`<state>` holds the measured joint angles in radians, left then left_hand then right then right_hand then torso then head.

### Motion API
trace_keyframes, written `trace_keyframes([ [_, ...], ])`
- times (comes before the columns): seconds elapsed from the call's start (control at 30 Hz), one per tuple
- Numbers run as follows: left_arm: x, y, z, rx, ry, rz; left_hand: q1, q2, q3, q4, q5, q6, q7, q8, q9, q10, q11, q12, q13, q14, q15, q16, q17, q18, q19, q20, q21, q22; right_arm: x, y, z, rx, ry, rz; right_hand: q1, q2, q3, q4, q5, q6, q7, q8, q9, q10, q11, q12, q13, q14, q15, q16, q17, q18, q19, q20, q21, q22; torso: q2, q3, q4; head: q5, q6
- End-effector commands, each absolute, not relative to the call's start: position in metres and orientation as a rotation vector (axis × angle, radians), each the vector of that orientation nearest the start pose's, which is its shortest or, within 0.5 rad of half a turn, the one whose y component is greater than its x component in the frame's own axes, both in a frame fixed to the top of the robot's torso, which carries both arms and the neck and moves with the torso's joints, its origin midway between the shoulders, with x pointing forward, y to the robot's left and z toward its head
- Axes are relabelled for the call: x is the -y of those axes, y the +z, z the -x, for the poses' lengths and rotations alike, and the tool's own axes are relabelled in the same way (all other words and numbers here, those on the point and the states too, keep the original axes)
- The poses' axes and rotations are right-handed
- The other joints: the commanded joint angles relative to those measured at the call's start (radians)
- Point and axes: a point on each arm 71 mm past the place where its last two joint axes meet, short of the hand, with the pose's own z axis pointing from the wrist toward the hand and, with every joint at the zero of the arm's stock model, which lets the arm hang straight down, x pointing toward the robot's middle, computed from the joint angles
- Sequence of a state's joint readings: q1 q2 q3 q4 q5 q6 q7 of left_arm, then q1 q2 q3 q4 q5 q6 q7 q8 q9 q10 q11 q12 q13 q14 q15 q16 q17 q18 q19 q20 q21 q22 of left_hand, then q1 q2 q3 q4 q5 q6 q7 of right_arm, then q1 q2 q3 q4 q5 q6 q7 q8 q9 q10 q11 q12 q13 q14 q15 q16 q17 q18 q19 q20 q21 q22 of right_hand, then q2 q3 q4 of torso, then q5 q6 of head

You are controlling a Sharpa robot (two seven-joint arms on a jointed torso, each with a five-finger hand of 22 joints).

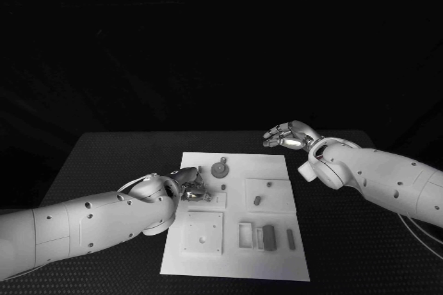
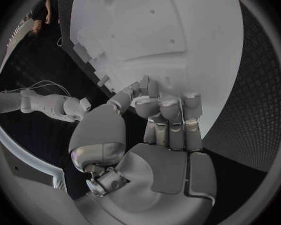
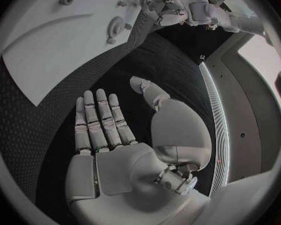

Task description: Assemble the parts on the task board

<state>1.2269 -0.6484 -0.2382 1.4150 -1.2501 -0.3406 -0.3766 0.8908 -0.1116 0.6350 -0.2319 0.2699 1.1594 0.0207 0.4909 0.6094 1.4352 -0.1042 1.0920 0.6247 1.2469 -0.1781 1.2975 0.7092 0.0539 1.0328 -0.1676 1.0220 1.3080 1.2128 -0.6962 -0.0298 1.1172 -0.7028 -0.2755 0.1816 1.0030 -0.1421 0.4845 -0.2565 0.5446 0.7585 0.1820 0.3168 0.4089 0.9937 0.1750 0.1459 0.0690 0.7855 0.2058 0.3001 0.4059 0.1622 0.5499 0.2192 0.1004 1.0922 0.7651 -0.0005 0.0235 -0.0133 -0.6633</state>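
Note:
The white task board [image 1: 277,263] lies in the middle of the black table. Small grey parts rest on it: a round gear-like piece [image 1: 219,169] near the far edge, a short peg [image 1: 257,199] in the middle, two bars [image 1: 269,237] near the front. My left hand [image 1: 189,183] hovers over the board's left edge with its fingers [image 2: 172,117] curled and the thumb drawn against the fingertips; I hold a small part between them. My right hand [image 1: 288,136] hangs beyond the board's far right corner, its fingers [image 3: 100,120] spread and holding nothing.
A square plate [image 1: 202,233] with a centre hole and a rectangular frame [image 1: 246,235] sit at the board's front. Black table surface [image 1: 111,160] surrounds the board on all sides. The right wrist view shows the gear-like piece [image 3: 117,24] and my left hand [image 3: 156,5] across the board [image 3: 47,50].

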Motion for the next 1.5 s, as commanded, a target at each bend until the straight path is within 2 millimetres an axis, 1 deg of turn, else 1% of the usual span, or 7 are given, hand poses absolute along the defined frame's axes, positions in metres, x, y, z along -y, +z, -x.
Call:
trace_keyframes([
  [0.03,-0.1515,-0.2596,-0.4799,-1.962,-0.493,0.055,0.045,0.05,0.012,-0.018,-0.006,0.052,-0.045,0.006,-0.002,-0.037,-0.031,0.006,-0.001,0.002,-0.006,0.004,-0.001,0.011,0.006,-0.101,0.005,0.015,0.2507,-0.1954,-0.5562,-1.624,0.978,-0.531,-0.013,0.001,-0.001,0.006,0.006,-0.006,0.002,0.004,-0.001,0.006,0.001,-0.005,0.0,-0.006,0.001,0.005,-0.001,-0.011,-0.007,0.001,-0.007,0.001,0.0,-0.0001,-0.0005,0.0,-0.001],
  [0.5,-0.151,-0.2604,-0.479,-1.968,-0.501,0.049,0.044,0.008,0.005,-0.02,0.0,0.063,-0.045,0.01,-0.004,-0.035,-0.03,0.011,-0.003,0.001,-0.005,0.004,-0.003,0.011,0.006,-0.1,0.006,0.014,0.2511,-0.1954,-0.5561,-1.624,0.977,-0.531,-0.015,0.0,-0.002,0.007,0.008,-0.006,0.003,0.004,-0.002,0.006,0.001,-0.006,0.0,-0.007,0.001,0.005,-0.002,-0.011,-0.007,0.001,-0.009,0.003,0.0,-0.0001,-0.0001,-0.001,-0.003],
  [0.73,-0.1503,-0.261,-0.4785,-1.978,-0.503,0.046,0.043,0.003,0.004,-0.016,-0.003,0.064,-0.045,0.01,-0.004,-0.035,-0.03,0.011,-0.003,0.001,-0.005,0.004,-0.003,0.011,0.007,-0.1,0.005,0.014,0.2512,-0.1954,-0.556,-1.624,0.977,-0.532,-0.015,0.0,-0.002,0.008,0.009,-0.006,0.003,0.004,-0.002,0.006,0.002,-0.006,0.0,-0.007,0.001,0.005,-0.002,-0.011,-0.008,0.001,-0.009,0.003,0.0,-0.0003,-0.0003,-0.001,-0.003],
  [0.9,-0.1508,-0.2611,-0.4786,-1.98,-0.502,0.049,0.028,-0.043,-0.002,0.026,-0.062,0.066,-0.047,0.012,-0.007,-0.035,-0.031,0.012,-0.006,0.001,-0.006,0.004,-0.005,0.012,0.009,-0.101,0.003,0.011,0.251,-0.1954,-0.5559,-1.625,0.977,-0.532,-0.016,-0.001,-0.003,0.008,0.01,-0.007,0.003,0.004,-0.003,0.006,0.002,-0.006,0.0,-0.008,0.001,0.005,-0.002,-0.011,-0.008,0.001,-0.01,0.004,0.0,-0.0002,-0.0002,-0.001,-0.003],
  [0.97,-0.1508,-0.2611,-0.4786,-1.98,-0.503,0.05,0.012,-0.055,-0.013,0.048,-0.068,0.066,-0.046,0.012,-0.008,-0.035,-0.031,0.013,-0.008,0.0,-0.007,0.004,-0.006,0.012,0.009,-0.1,0.003,0.012,0.251,-0.1954,-0.5559,-1.625,0.977,-0.532,-0.017,-0.001,-0.003,0.008,0.01,-0.007,0.004,0.004,-0.003,0.006,0.002,-0.007,0.0,-0.008,0.001,0.005,-0.002,-0.011,-0.008,0.001,-0.01,0.004,0.0,-0.0001,-0.0003,-0.001,-0.003],
  [1.03,-0.1507,-0.261,-0.4787,-1.978,-0.504,0.052,-0.002,-0.048,-0.042,0.048,-0.045,0.064,-0.046,0.014,-0.007,-0.036,-0.031,0.014,-0.008,-0.001,-0.007,0.006,-0.006,0.012,0.007,-0.101,0.004,0.013,0.2509,-0.1954,-0.5559,-1.625,0.977,-0.532,-0.017,-0.001,-0.003,0.009,0.01,-0.008,0.004,0.004,-0.003,0.006,0.002,-0.007,0.0,-0.008,0.001,0.005,-0.003,-0.011,-0.008,0.001,-0.01,0.004,0.0,-0.0002,-0.0001,-0.001,-0.002],
  [1.5,-0.1502,-0.2606,-0.479,-1.976,-0.513,0.062,-0.065,-0.037,-0.078,0.112,-0.041,0.063,-0.048,0.016,-0.01,-0.039,-0.033,0.018,-0.01,-0.003,-0.01,0.009,-0.006,0.015,0.002,-0.102,0.0,0.012,0.2507,-0.1955,-0.5559,-1.626,0.977,-0.532,-0.017,-0.002,-0.003,0.009,0.011,-0.008,0.004,0.004,-0.003,0.006,0.002,-0.008,0.0,-0.009,0.002,0.005,-0.003,-0.012,-0.009,0.001,-0.012,0.006,0.0,-0.0002,0.0,-0.002,-0.003],
])
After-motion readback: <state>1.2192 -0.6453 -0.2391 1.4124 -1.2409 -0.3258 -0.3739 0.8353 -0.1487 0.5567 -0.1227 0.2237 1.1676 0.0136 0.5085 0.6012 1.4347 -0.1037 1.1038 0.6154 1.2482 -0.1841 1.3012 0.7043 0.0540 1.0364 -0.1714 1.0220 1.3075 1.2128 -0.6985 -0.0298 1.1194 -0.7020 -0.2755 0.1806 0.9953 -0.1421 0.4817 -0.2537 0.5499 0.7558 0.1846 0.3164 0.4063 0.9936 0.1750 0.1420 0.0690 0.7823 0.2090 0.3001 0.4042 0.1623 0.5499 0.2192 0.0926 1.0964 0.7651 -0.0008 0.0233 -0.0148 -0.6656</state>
